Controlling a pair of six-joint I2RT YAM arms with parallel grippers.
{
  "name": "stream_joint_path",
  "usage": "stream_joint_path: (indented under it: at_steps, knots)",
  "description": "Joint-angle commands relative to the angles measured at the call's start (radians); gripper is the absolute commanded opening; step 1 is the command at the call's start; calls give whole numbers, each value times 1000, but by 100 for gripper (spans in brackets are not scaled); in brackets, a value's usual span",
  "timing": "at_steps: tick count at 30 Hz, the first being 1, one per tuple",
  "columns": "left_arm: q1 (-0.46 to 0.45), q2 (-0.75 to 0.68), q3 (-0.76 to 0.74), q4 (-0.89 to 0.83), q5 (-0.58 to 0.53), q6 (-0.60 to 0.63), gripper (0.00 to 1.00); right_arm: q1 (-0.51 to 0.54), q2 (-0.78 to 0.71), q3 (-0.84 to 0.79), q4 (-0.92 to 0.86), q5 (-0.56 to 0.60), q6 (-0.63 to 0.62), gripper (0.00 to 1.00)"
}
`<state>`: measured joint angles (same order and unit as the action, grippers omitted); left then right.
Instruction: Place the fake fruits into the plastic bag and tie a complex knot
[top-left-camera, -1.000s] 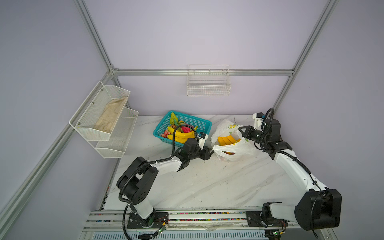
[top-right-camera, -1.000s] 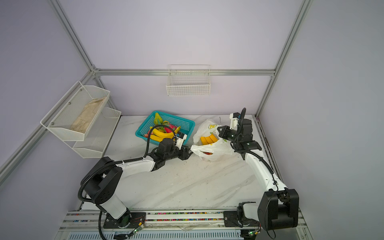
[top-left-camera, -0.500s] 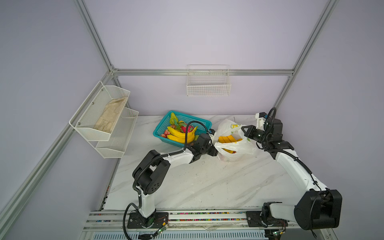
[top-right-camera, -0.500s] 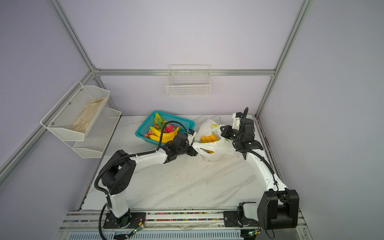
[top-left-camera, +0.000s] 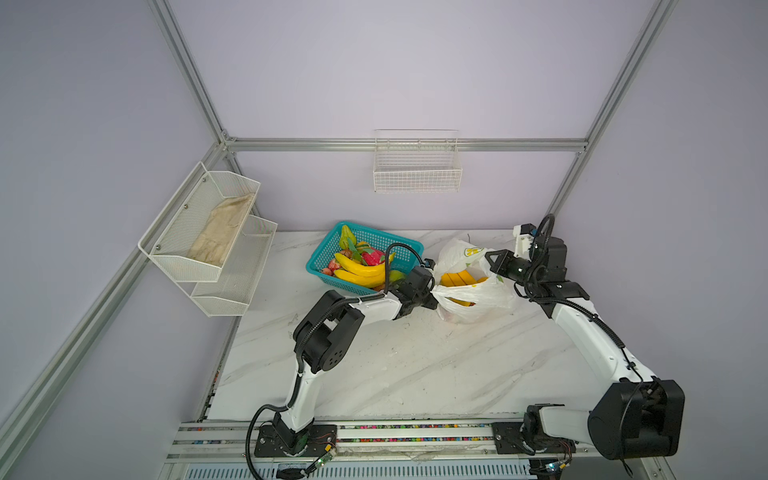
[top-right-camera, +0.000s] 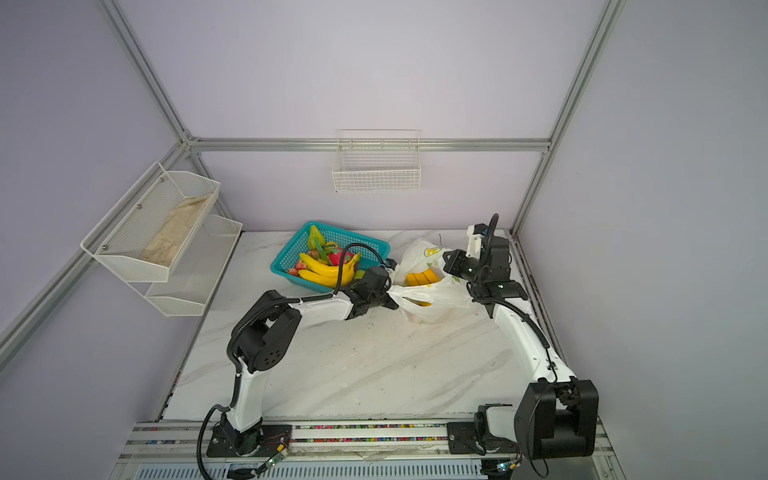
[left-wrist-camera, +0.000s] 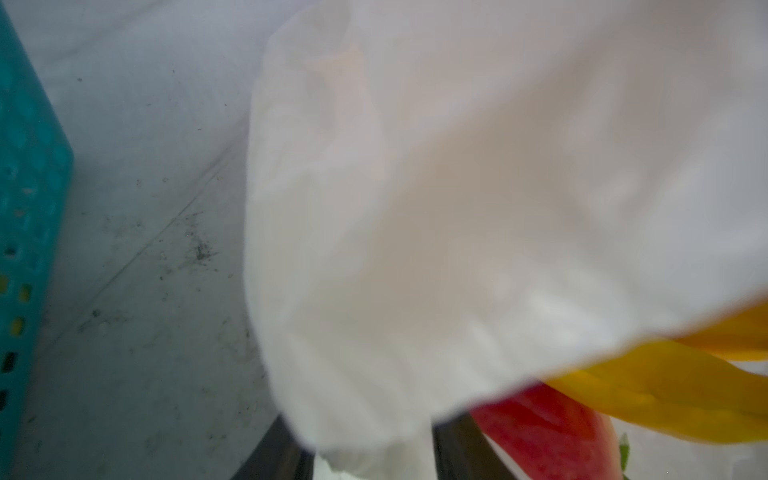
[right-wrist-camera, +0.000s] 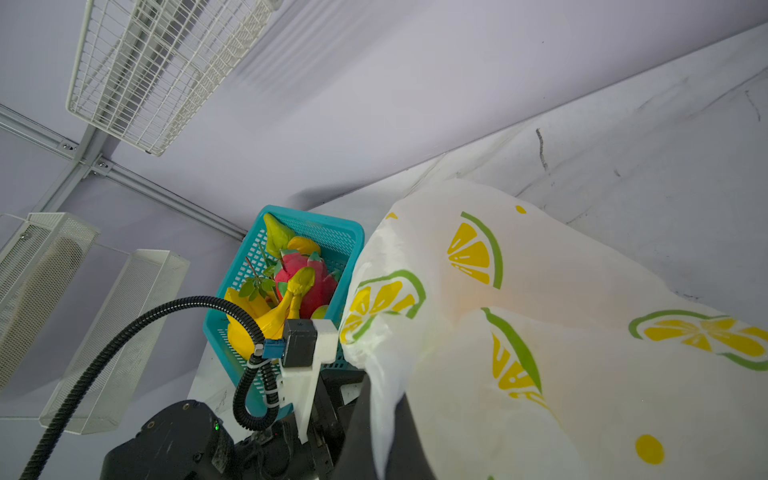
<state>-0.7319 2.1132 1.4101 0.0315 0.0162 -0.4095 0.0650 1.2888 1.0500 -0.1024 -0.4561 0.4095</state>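
The plastic bag (top-left-camera: 482, 293) was located toward the rear of the bench (top-left-camera: 415, 365), directly beside the teal basket (top-left-camera: 322, 259), and was suspended with its mouth open between the two arms, as shown in both top views. The left fingers (top-left-camera: 432, 294) were closing around the left edge of the bag's mouth, and that edge was drawn to a taut point at the fingertips. In the left wrist view, a bunch of the bag's white plastic was seen between the two dark fingers (left-wrist-camera: 278, 457). The right fingers (top-left-camera: 492, 261) were fully closed on the opposite rim of the bag, which was raised above the bench on that side. In the right wrist view the lemon-printed plastic was gathered into a strip pinched between these fingers. Of the fake fruits (top-right-camera: 420, 277), yellow bananas (top-left-camera: 457, 277) were contained in the bag and were visible through its open mouth. A red fruit (left-wrist-camera: 548, 432) was seen beside them in the left wrist view. Further bananas, a pink-red dragon fruit (top-left-camera: 372, 256) and several smaller pieces were contained in the basket.
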Motion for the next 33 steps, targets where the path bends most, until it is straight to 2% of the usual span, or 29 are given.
stream_joint_path:
  at_steps: [1,6,10,13,16,20,24,26,33]
  knots:
    - [0,1,96,24,-31,-10,37,-7,-12,38,-1,17,-11,0]
    - [0,2,82,73,-6,12,22,-7,-15,40,-2,29,-13,0]
    - [0,-47,51,108,72,53,1,-7,-25,51,-35,73,-38,0]
    - [0,-133,-2,116,242,47,0,-8,-51,68,-89,176,-84,0]
    - [0,-259,-85,159,382,-10,0,-7,-75,92,-124,241,-103,0]
    - [2,-391,-157,230,512,-86,0,-8,-90,132,-166,278,-114,0]
    - [20,-433,-169,279,632,-187,0,-7,-114,169,-223,333,-137,0]
    - [35,-440,-191,324,652,-224,0,-7,-132,177,-233,357,-143,0]
    - [106,-412,-245,304,624,-247,0,-7,-131,173,-235,335,-148,0]
